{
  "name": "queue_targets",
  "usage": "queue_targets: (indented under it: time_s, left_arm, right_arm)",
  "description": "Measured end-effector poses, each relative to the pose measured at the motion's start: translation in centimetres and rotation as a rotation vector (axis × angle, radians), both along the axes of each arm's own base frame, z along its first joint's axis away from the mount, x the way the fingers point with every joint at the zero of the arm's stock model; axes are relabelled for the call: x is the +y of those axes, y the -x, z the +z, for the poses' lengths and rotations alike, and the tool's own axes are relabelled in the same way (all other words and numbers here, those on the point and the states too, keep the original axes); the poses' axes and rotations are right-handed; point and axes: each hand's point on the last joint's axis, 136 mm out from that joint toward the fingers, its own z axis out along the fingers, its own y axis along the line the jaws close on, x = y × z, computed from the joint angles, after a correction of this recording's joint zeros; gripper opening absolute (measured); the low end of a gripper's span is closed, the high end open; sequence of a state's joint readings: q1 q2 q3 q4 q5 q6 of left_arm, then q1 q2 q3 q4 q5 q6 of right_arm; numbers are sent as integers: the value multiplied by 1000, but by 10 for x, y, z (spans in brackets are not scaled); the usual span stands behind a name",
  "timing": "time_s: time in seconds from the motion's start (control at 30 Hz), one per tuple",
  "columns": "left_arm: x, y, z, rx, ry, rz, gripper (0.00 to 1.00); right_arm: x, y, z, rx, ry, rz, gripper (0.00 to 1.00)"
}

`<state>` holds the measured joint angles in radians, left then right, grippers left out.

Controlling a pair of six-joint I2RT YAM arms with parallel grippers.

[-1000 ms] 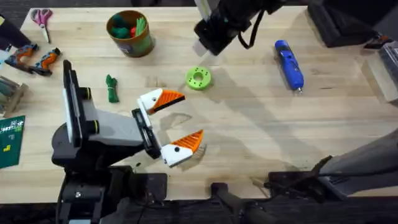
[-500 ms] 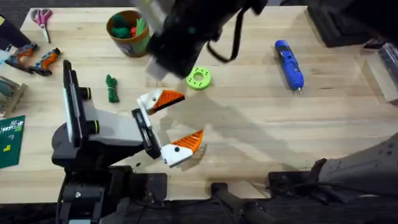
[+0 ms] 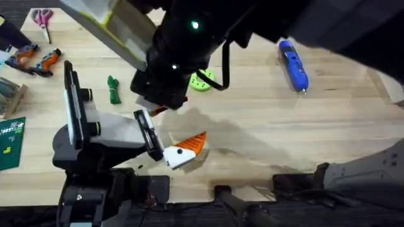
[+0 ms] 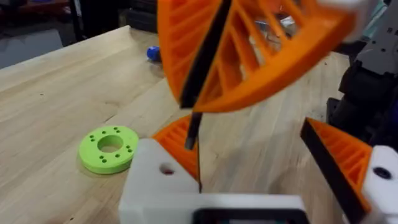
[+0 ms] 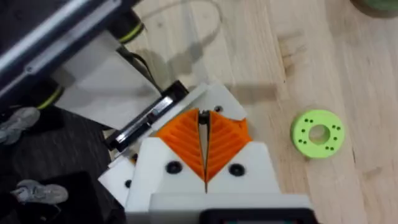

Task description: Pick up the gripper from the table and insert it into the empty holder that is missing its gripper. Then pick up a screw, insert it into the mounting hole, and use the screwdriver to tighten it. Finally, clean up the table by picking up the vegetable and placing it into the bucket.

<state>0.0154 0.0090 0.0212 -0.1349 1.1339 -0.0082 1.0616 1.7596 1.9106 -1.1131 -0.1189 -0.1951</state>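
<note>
At the right arm's end, the right gripper (image 5: 204,118) has its two orange ribbed pads pressed flat together with a thin dark line between them; whether one of those wedges is the loose gripper, or something thin is pinched there, I cannot tell. It hangs close above the left gripper (image 4: 249,134), whose fingers stand spread and apart; from overhead the right arm covers the left gripper's far finger while the near finger's orange tip (image 3: 192,144) lies clear. The step in hand looks like fitting work at that covered finger, so I take the holder to be there, though I cannot see it plainly. To do it well, the left arm should hold rigid; the right should come down slowly, square to the white block (image 4: 163,180), keeping its small round hole (image 4: 166,168) unobstructed for the screw; a skewed approach could jam the wedges. Farther out lie the green ring (image 5: 318,133), the vegetable (image 3: 113,89) near the left arm, and the screwdriver (image 3: 293,65) well apart on the right.
</note>
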Motion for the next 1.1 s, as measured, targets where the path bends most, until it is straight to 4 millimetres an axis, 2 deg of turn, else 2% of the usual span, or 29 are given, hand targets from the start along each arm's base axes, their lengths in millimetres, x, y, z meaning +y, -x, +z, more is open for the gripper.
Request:
queue_targets:
  time_s: [0.3,1.1]
  left_arm:
    - [0,0,0,0,0,0,977]
    - [0,0,0,0,0,0,976]
  right_arm:
    - [-8,-5,-4,-7,34,-23,6]
    - [-2,-13,-19,4,57,-30,6]
